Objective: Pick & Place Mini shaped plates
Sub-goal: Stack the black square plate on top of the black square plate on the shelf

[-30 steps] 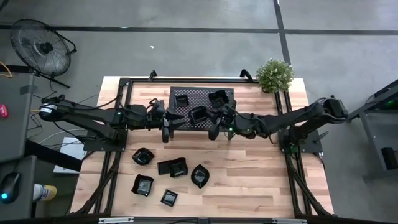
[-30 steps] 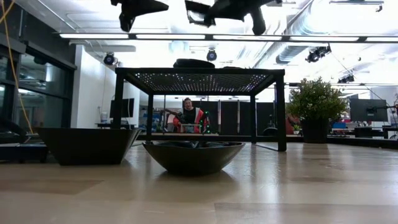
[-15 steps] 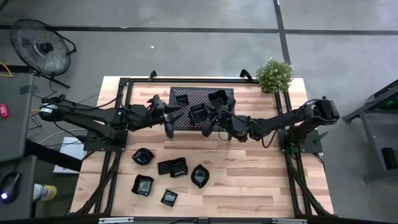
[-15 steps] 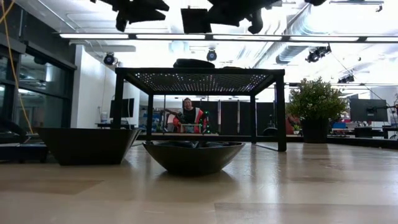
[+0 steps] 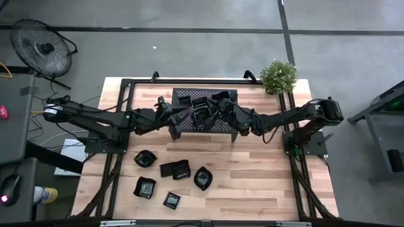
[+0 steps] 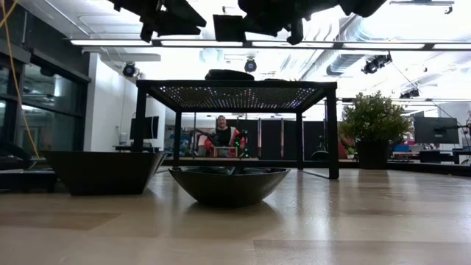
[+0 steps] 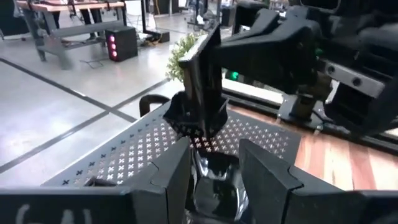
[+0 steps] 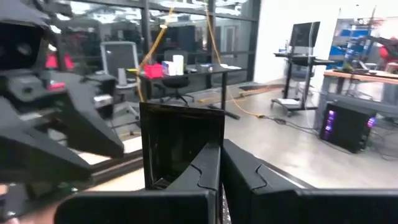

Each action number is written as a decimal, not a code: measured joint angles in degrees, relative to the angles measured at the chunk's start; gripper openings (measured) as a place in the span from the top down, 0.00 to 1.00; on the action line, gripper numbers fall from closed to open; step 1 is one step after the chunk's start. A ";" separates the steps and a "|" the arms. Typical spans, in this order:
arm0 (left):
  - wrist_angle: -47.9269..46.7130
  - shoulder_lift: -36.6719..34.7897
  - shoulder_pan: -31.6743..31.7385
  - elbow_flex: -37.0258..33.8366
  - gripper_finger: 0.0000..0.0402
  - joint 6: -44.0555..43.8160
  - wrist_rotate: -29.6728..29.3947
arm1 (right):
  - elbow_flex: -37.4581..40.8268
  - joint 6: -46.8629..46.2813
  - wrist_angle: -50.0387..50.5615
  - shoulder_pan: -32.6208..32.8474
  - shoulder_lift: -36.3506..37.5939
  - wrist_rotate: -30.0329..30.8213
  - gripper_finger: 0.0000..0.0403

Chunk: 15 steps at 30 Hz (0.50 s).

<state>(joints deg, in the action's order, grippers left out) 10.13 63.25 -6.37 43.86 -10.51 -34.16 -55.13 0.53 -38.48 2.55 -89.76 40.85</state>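
Observation:
A black mesh rack [image 5: 222, 123] stands at the table's far middle with mini shaped plates [image 5: 184, 99] on top. Several more plates [image 5: 175, 170] lie on the wood toward the near edge. My right gripper [image 8: 219, 152] is over the rack, shut on a square black plate [image 7: 202, 74] that stands on edge in the air. My left gripper [image 7: 214, 152] hovers level at the rack's left end [image 5: 173, 121], with a glossy black plate [image 7: 214, 185] lying on the rack beyond its fingers. My left gripper has nothing between its two fingers [image 7: 180, 177], which point level across the rack top. The glossy plate rests on the mesh beyond them; they do not grip it. My right gripper pinches the square plate's rim at one side edge [image 8: 210, 140] between its two shut fingers. The fingers come level from the table's right. The plate stands upright on edge, lifted clear above the rack [image 6: 235, 94].
A potted plant [image 5: 278, 75] stands at the table's far right corner. A fan [image 5: 41, 47] stands on the floor beyond the left edge. Bare wood lies right of the loose plates. A person [image 6: 224, 136] sits in the room behind the table.
My right gripper has carried the square plate from the rack's near edge toward the far edge, over the rack top, rolling so the plate stands more upright. My left gripper has turned at the wrist beside the rack's left end.

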 joint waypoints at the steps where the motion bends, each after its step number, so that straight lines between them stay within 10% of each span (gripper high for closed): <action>1: 1.12 0.53 0.01 0.00 0.66 0.23 -0.09 | 0.00 -0.02 0.13 -0.14 0.00 -0.89 0.99; 15: 6.92 2.68 0.93 0.00 0.66 1.72 -3.77 | 0.02 0.95 2.39 -1.14 -0.02 -3.81 0.99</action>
<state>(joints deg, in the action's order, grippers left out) 17.06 65.93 -5.45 43.86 -8.80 -37.92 -55.11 1.49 -36.09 1.40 -89.78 37.04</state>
